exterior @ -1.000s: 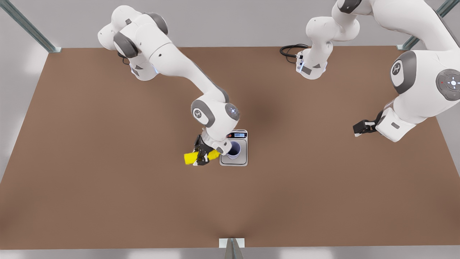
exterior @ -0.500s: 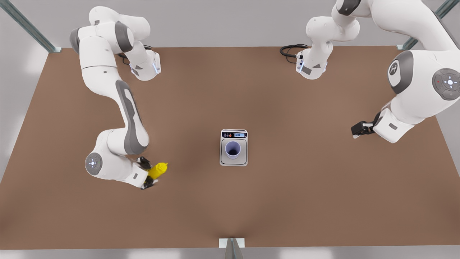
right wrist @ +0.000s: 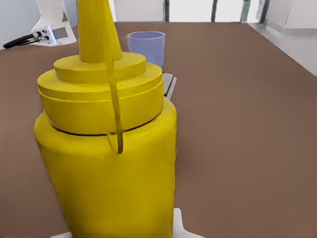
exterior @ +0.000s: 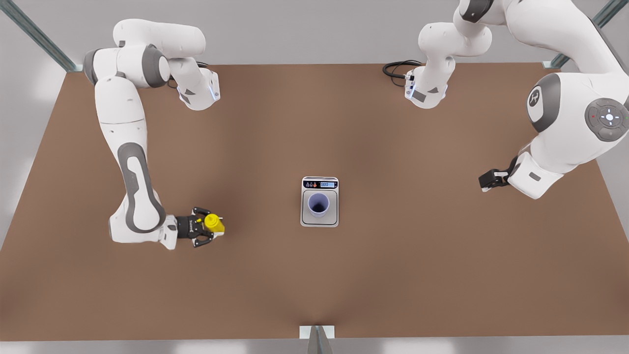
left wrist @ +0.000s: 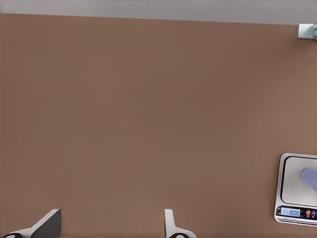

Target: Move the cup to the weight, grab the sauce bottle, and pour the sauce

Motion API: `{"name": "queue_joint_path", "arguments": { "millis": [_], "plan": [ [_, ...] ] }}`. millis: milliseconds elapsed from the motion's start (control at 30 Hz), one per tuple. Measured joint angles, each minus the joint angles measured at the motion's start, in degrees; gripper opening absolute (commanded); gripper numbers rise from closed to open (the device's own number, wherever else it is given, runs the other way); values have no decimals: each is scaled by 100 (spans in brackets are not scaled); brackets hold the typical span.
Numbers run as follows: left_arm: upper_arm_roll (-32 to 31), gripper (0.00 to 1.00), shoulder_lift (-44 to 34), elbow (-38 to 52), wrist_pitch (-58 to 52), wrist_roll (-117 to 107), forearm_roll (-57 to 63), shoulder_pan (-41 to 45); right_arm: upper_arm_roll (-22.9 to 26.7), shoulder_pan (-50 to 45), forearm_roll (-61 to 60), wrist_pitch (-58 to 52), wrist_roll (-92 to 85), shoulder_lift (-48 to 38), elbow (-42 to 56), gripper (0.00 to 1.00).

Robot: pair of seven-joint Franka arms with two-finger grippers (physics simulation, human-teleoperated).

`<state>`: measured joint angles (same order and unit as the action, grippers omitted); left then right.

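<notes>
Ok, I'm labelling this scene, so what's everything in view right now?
cup: one, pale lavender, upright on the weight
weight: one, silver-grey, table centre
sauce bottle: one, yellow, upright, on the front view's left
table: one, brown
cable: one, black, far edge
right gripper: at the sauce bottle
left gripper: open, waiting on the front view's right

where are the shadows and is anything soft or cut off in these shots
Front view: soft dark patches on the table behind the weight and by the table's near edge; right claw at the sauce bottle. Right wrist view: bottle looms huge, cup behind slightly soft. Left wrist view: flat, shadowless light; waiting left claw open, weight cropped at the edge.
</notes>
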<state>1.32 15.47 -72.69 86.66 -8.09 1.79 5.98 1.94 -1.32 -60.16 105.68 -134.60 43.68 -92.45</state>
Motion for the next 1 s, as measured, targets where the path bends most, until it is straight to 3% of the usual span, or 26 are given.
{"name": "queue_joint_path", "arguments": {
  "millis": [267, 1000],
  "plan": [
    [-9, 100, 0, 16, -54, 51, 239, 82, 0, -61, -547, 5, -257, 251, -10, 55],
    [53, 100, 9, 97, -44, 31, -37, 68, 9, -83, -578, 89, -169, 220, -300, 56]
  ]
}}
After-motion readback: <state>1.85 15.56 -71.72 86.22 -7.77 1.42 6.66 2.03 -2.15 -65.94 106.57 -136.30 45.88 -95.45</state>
